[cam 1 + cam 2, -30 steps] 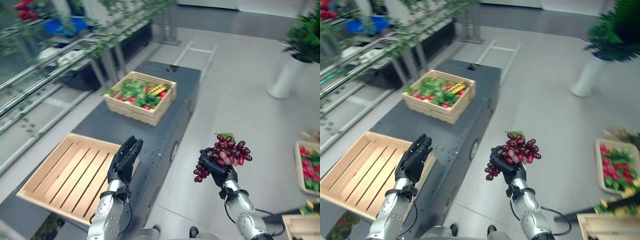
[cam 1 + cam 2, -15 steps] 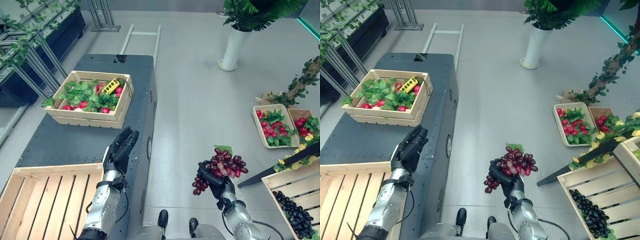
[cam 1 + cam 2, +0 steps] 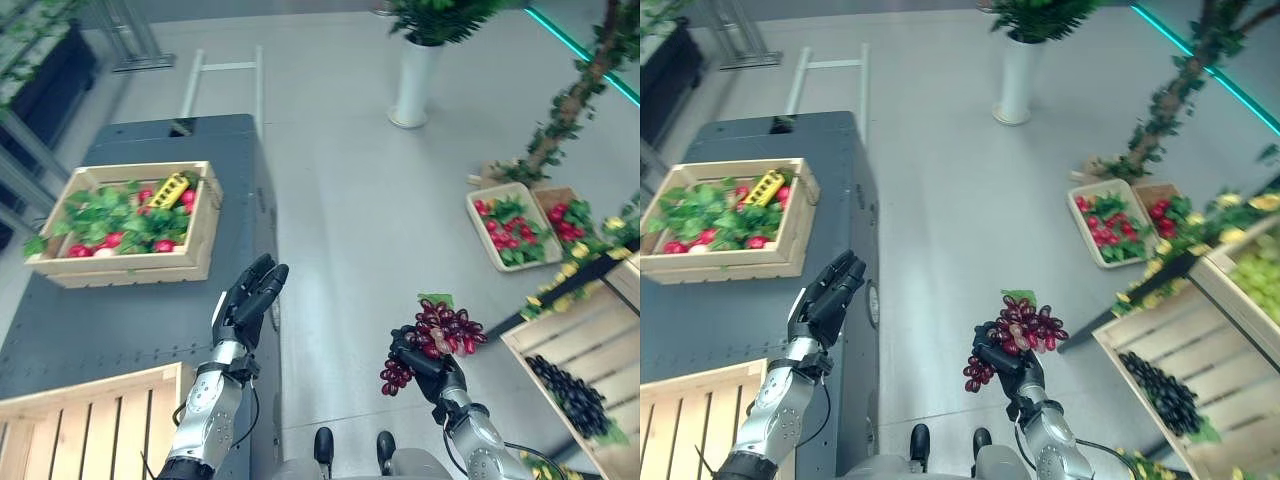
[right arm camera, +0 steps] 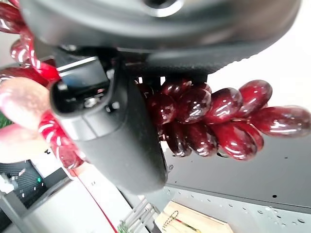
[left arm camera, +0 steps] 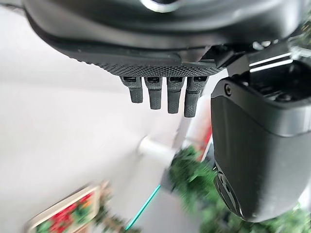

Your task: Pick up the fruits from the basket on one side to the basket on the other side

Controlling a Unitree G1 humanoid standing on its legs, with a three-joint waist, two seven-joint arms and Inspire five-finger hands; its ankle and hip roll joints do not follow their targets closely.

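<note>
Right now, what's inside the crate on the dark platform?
The wooden crate holds green leaves, red round fruits and a yellow item. Whatever lies under the leaves is covered.

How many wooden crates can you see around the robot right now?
4. One of greens and red fruit on the dark table; an empty slatted one at the table's near-left corner; a shallow one on the floor, right; one of dark grapes near right. More may sit outside view.

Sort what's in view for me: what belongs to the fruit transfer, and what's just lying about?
Job:
- red grapes, held in the right hand
- crate of dark grapes on the right
- slatted crate on the left
- left hand, open

Lying about:
- crate of greens
- white vase
- floor tray
</note>
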